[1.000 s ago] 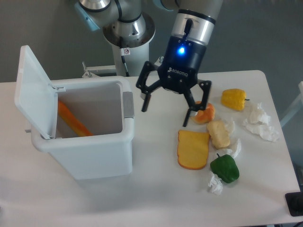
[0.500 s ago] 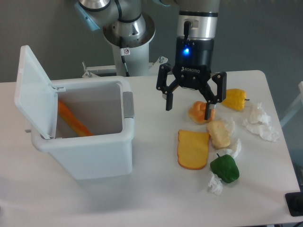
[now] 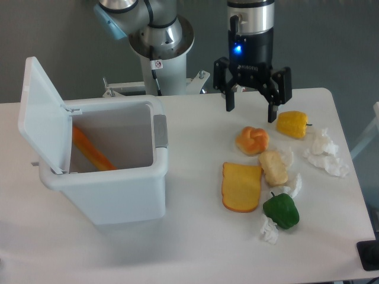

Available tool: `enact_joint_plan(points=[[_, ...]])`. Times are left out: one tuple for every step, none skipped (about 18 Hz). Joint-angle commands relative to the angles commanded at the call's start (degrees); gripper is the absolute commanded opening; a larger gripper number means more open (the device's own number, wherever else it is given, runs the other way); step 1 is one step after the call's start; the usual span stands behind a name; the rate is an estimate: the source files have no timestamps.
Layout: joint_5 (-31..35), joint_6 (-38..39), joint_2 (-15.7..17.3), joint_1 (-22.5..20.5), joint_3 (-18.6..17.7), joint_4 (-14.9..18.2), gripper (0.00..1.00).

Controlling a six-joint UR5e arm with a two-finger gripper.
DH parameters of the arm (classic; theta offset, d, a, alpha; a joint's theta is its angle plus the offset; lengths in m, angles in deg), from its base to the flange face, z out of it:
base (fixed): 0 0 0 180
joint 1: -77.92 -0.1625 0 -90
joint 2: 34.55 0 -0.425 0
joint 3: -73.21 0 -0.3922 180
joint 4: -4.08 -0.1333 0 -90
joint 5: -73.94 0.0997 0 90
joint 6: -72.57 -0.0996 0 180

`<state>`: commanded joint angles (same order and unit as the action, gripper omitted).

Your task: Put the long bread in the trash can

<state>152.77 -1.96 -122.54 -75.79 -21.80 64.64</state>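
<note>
The long bread [image 3: 92, 151] lies slanted inside the trash can [image 3: 112, 195], whose lid stands open at the worktop's [image 3: 195, 236] left side. The claw [image 3: 251, 107] hangs spread wide and empty near the back edge, above the round bun [image 3: 252, 140].

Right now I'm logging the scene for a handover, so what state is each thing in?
trash can: upright, lid open.
long bread: inside the trash can, leaning.
tool: open, empty, above the table.
toast slice: flat on the table.
green pepper: on the table, untouched.
</note>
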Motion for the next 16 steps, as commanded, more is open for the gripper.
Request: enact_joint_plan(points=[[0.00,0.00,0.35,-0.35,-0.35,0.17,1.00],[0.00,0.00,0.44,-0.44,-0.70,0.18,1.00],[0.00,-0.09,0.79,-0.62,-0.97,0.18,1.00],[-0.09,-0.09,0.80,-0.97,-1.06,0.18,1.00],[-0.09,-0.09,0.80,-1.06,-1.06,0.18,1.00],[-0.17,-0.09,0.88,-1.06,-1.06,0.18,1.00],[-0.18,-0.09,0.89,-1.15,-1.06,0.18,1.00],[-0.18,0.00,0.89,-1.15,-1.06,0.26,1.00],[-0.18,0.00,0.97,-1.15,-1.06,0.26,1.00],[-0.18,0.00,0.97,-1.23,-1.06,0.26,1.00],[-0.26,0.00,1.15,-1.23,-1.06,0.35,1.00],[-0.26,0.00,1.15,-1.23,-1.06,0.35,1.00],[-0.26,0.00,1.15,-1.23,-1.06,0.35,1.00],[-0.26,0.00,1.15,-1.23,-1.06,0.35,1.00],[-0.26,0.00,1.15,-1.23,-1.06,0.35,1.00],[-0.26,0.00,1.15,-1.23,-1.06,0.35,1.00]])
